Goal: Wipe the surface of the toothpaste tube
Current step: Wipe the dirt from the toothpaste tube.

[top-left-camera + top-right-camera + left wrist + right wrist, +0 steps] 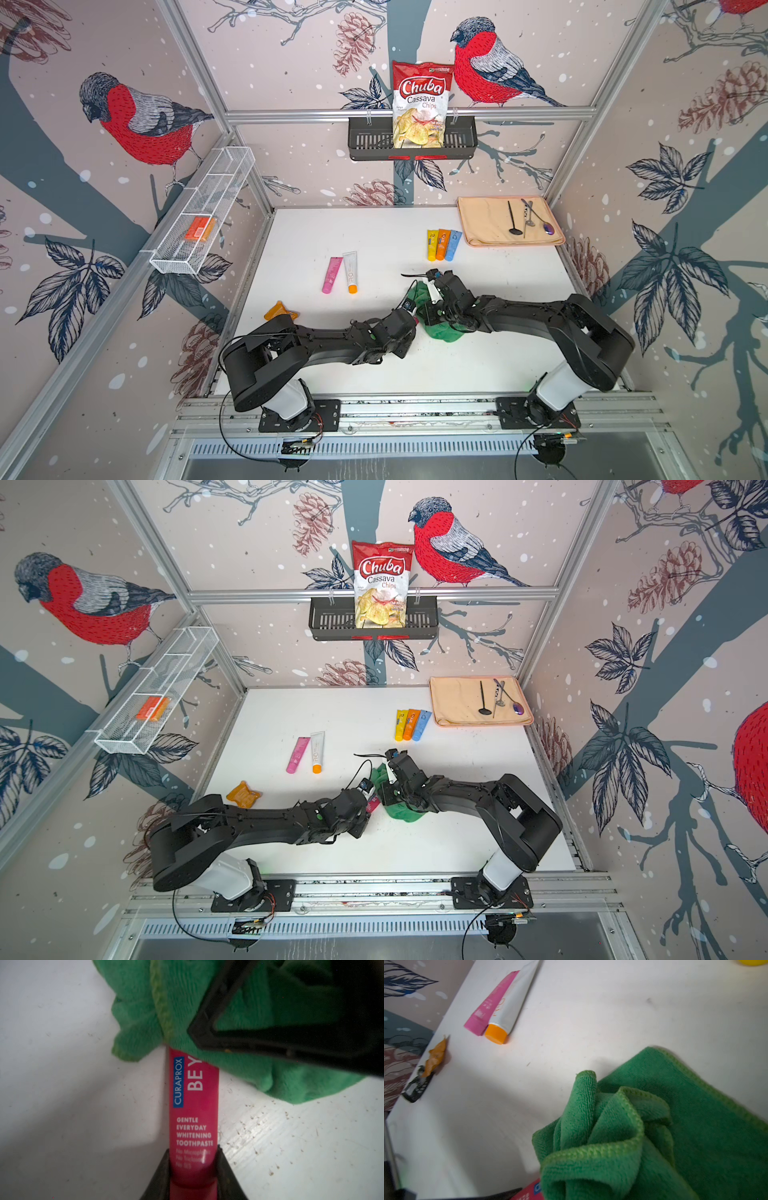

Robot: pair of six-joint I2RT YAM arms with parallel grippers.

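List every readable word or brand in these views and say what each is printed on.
"Chuba Cassava Chips": chip bag in the black basket.
"CURAPROX": red toothpaste tube.
"BE Y", the rest hidden under the green cloth: same tube.
"GENTLE EVERYDAY WHITENING TOOTHPASTE": same tube.
Smaller lines below that: too blurred.
Print on the pink tube and white tube: too small to read.

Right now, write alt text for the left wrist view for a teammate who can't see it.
A red plastic toothpaste tube, labelled Curaprox, is gripped by the left hand over a white tabletop. A bunched green microfibre cloth, held by the right hand, covers the tube's far end.
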